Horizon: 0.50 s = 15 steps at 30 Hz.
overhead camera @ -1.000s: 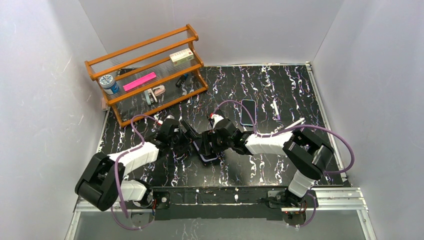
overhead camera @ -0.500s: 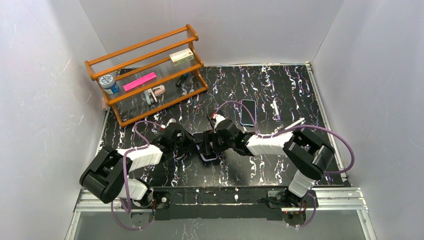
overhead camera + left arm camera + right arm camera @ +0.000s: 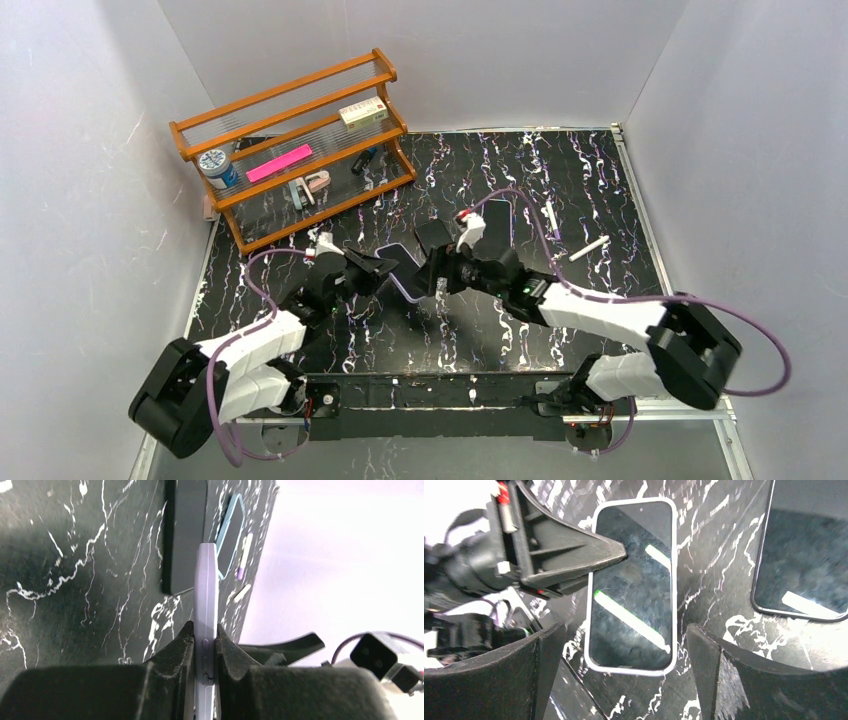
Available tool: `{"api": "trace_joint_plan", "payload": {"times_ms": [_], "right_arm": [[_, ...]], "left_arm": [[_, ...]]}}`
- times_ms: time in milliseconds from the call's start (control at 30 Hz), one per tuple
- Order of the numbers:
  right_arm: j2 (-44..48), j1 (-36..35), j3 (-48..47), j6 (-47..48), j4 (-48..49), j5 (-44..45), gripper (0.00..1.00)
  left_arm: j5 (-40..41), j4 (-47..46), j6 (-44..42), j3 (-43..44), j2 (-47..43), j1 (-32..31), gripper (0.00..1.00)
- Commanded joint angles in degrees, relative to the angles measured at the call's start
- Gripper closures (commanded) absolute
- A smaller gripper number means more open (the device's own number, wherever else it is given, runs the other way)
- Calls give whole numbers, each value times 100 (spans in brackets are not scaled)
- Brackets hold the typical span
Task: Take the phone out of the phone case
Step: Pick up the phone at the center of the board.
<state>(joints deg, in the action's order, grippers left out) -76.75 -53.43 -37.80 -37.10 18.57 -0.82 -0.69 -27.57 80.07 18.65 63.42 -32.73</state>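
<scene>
Phone (image 3: 631,587) is up off the table now, and that's the big change. A second ago it was lying flat out in front of the wooden rack (image 3: 295,150) with both arms crouched low over it. Now it hangs tilted in the air, a bit nearer the rack's right end, and it's still inside its pale lavender case (image 3: 206,580). The left gripper (image 3: 204,632) is clamped tight on it, pinching front and back together along one long side. The right gripper (image 3: 438,270) has swung round to the side away from the rack and faces the screen, jaws spread wide with nothing in them. So nothing's separated yet, but to me it looks set up for the peel: one arm anchors while the other goes for the case rim. The surface is a black marble-look table (image 3: 600,170). A bare dark phone (image 3: 804,555) lies flat just out from the rack's right end, and a blue-cased phone (image 3: 230,535) and a pen (image 3: 551,215) sit farther right of the rack. Plain white walls (image 3: 90,220) box it all in.
</scene>
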Motion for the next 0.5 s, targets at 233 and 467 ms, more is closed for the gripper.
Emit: {"api": "trace_joint_plan", "payload": {"times_ms": [233,467], "right_arm": [[1489,89,623,-481,891,702,1],[1314,98,1160,-1315,2169,-164,1]], "left_arm": [[1045,-1288,704,-397,-1015,179,100],[1315,-1521,1165,-362,-1285,188,100]]}}
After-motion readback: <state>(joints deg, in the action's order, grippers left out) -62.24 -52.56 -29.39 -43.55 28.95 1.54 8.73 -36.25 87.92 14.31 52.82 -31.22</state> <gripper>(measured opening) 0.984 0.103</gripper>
